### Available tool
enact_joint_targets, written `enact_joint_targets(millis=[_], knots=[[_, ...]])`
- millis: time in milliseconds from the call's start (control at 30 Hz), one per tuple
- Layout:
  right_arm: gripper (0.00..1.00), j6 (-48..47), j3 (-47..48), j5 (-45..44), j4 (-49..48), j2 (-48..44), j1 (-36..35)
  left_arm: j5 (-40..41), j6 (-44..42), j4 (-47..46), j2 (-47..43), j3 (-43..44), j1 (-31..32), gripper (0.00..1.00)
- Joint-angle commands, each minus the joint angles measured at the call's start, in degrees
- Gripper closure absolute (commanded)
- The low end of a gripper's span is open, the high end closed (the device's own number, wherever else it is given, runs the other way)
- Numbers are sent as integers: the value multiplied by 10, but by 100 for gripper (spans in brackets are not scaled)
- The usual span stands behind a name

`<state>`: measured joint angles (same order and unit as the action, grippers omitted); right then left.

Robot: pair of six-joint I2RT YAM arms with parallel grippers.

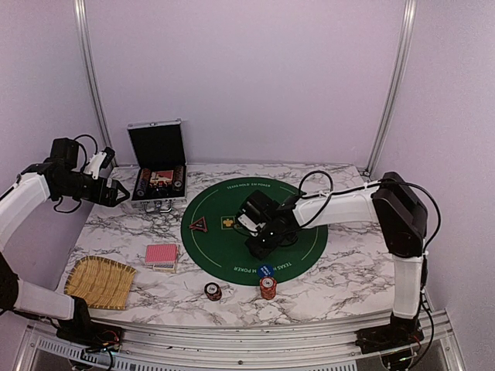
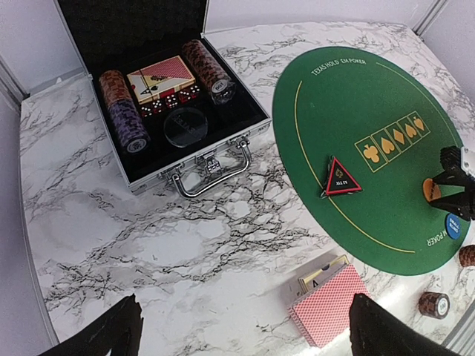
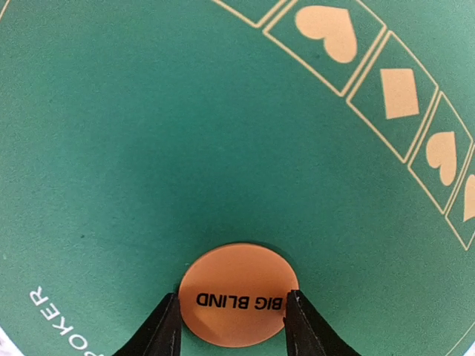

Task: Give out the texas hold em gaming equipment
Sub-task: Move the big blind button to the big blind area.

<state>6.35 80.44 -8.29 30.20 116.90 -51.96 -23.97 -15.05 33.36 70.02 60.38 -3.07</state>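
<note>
Left gripper [image 1: 117,193]: jaws spread wide, empty, near the open case [image 1: 158,171].
Right gripper [image 3: 231,311]: fingers [image 3: 165,326] closed against both sides of the orange disc [image 3: 237,285], over the green mat [image 3: 148,148].
Hidden: the disc's side edges (contact with the mat is unclear).
Disc: round, flat, lettered "BIG BLIND".
</note>
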Motion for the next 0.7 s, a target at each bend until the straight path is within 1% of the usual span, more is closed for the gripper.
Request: enact_joint_targets(millis=[0,133,267,400,433,467,533,567,600,667], knots=[[55,-8,16,-36,-11,22,22,2,-6,15,-11,16,-3,1],[58,-12,38,-39,-26,37,42,1,-7,15,-8,18,-3,1],[59,-16,79,-39,-39,62,65,1,-5,15,-6,21,-4,1],[60,-16,139,-38,-46,100,94,2,-6,15,-4,22,-3,1],[59,-15,158,-39,-41,110,102,3,-7,15,-3,22,-3,1],[57,-12,175,-39,-33,117,105,3,-7,15,-3,23,-3,1],[48,-11,196,-37,-22,120,104,3,-8,17,-3,25,-3,1],[38,-9,196,-34,-20,111,103,3,-9,18,-3,26,-4,1],[32,-5,186,-29,-19,100,99,2,-10,18,-2,26,-3,1],[23,6,154,-22,-21,72,89,0,-11,17,-3,25,-3,1]])
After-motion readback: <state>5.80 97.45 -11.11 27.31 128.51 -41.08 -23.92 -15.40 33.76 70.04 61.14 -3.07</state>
